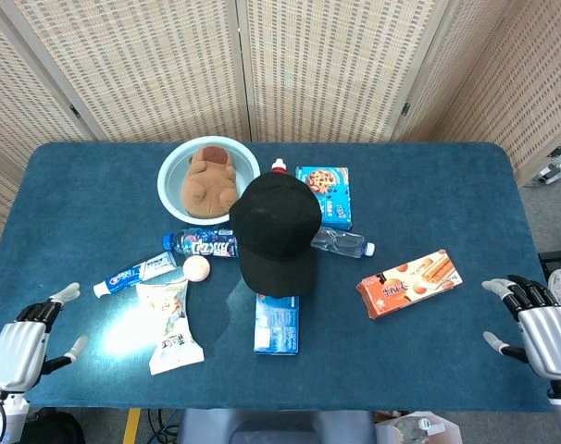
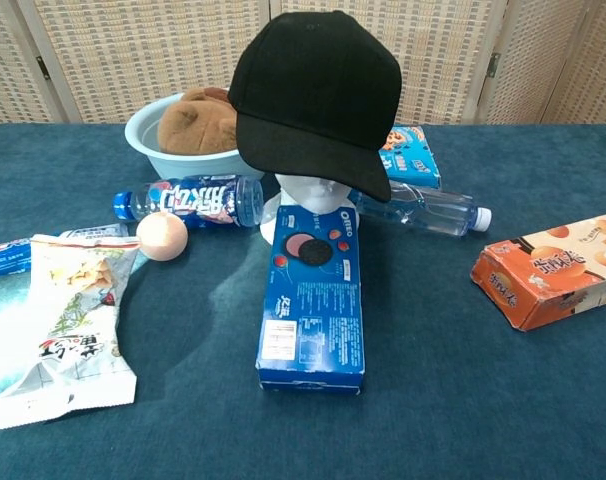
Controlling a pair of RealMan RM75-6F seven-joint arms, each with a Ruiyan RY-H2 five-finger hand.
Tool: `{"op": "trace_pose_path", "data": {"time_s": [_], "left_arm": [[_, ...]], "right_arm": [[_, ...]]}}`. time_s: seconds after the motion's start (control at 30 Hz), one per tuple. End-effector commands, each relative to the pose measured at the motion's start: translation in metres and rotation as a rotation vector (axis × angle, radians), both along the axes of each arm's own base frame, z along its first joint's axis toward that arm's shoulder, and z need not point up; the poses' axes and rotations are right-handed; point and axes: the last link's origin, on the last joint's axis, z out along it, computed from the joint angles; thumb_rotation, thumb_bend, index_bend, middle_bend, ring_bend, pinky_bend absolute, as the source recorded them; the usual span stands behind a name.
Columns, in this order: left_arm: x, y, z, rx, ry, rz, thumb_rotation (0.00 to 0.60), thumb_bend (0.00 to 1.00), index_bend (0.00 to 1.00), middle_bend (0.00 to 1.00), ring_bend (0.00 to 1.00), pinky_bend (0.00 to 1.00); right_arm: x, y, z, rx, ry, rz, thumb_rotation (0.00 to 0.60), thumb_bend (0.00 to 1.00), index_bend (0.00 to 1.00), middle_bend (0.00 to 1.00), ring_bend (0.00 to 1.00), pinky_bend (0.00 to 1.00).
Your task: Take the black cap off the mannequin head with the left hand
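Looking across, we see our left hand [image 1: 17, 347] at the desk's [image 1: 447, 199] near-left corner, fingers apart, holding nothing; the black cap [image 1: 276, 231] sits on the white mannequin head [image 2: 308, 200] mid-desk; our right hand [image 1: 540, 324] hangs off the right edge, fingers spread, empty.

The worktop [image 1: 429, 185] is covered in dark blue cloth; a white mannequin head [image 2: 305, 196] stands at its centre; a pale blue bowl [image 1: 172, 167] sits at 11 o'clock; a cookie box [image 1: 325, 193] at 1; a clear bottle [image 1: 341, 242] at 3; an orange box [image 1: 408, 282] at 4; an Oreo box [image 1: 276, 324] at 6; a snack bag [image 1: 171, 326] at 7; toothpaste [image 1: 132, 274], a peach ball [image 1: 196, 267] and a labelled bottle [image 1: 202, 242] at 9.
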Motion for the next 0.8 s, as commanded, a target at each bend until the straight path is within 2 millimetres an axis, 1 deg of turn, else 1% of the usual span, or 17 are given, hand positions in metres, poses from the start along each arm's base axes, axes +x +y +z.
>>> {"op": "trace_pose_path", "data": {"time_s": [0.03, 0.07, 0.13, 0.2, 0.23, 0.3, 0.47, 0.63, 0.8], "left_arm": [[0.007, 0.007, -0.003, -0.044, -0.006, -0.061, 0.600, 0.25, 0.19, 0.44, 0.51, 0.60], [0.010, 0.009, -0.004, -0.053, -0.003, -0.080, 0.600, 0.25, 0.19, 0.47, 0.54, 0.64], [0.017, 0.015, -0.007, -0.079, 0.005, -0.125, 0.600, 0.25, 0.21, 0.58, 0.62, 0.75], [0.024, 0.020, -0.010, -0.102, 0.009, -0.168, 0.600, 0.25, 0.22, 0.69, 0.72, 0.89], [0.029, 0.023, -0.013, -0.114, 0.012, -0.189, 0.600, 0.25, 0.23, 0.74, 0.76, 0.94], [0.039, 0.030, -0.018, -0.139, 0.022, -0.239, 0.600, 0.25, 0.25, 0.82, 0.82, 0.99], [0.062, 0.048, -0.037, -0.183, 0.043, -0.340, 0.600, 0.25, 0.27, 0.92, 0.92, 1.00], [0.084, 0.063, -0.057, -0.214, 0.040, -0.426, 0.600, 0.25, 0.27, 0.97, 0.96, 1.00], [0.104, 0.075, -0.072, -0.228, 0.028, -0.485, 0.600, 0.25, 0.27, 1.00, 1.00, 1.00]], "right_arm": [[0.001, -0.001, 0.001, 0.001, 0.003, 0.001, 0.600, 0.11, 0.28, 0.27, 0.16, 0.24], [0.001, -0.002, 0.001, 0.002, 0.004, 0.001, 0.600, 0.11, 0.28, 0.27, 0.16, 0.24], [0.002, -0.002, 0.001, 0.005, 0.006, 0.001, 0.600, 0.11, 0.28, 0.27, 0.16, 0.24], [0.003, -0.003, 0.001, 0.009, 0.006, 0.003, 0.600, 0.11, 0.28, 0.27, 0.16, 0.24], [0.003, -0.003, 0.000, 0.011, 0.006, 0.003, 0.600, 0.11, 0.28, 0.27, 0.16, 0.24], [0.004, -0.004, -0.001, 0.016, 0.007, 0.004, 0.600, 0.11, 0.28, 0.27, 0.16, 0.24], [0.005, -0.004, -0.001, 0.022, 0.010, 0.004, 0.600, 0.11, 0.28, 0.27, 0.16, 0.24], [0.005, -0.004, 0.002, 0.015, 0.015, -0.004, 0.600, 0.11, 0.28, 0.27, 0.16, 0.24], [0.008, -0.005, 0.008, -0.004, 0.029, 0.000, 0.600, 0.11, 0.28, 0.27, 0.16, 0.24]]}}
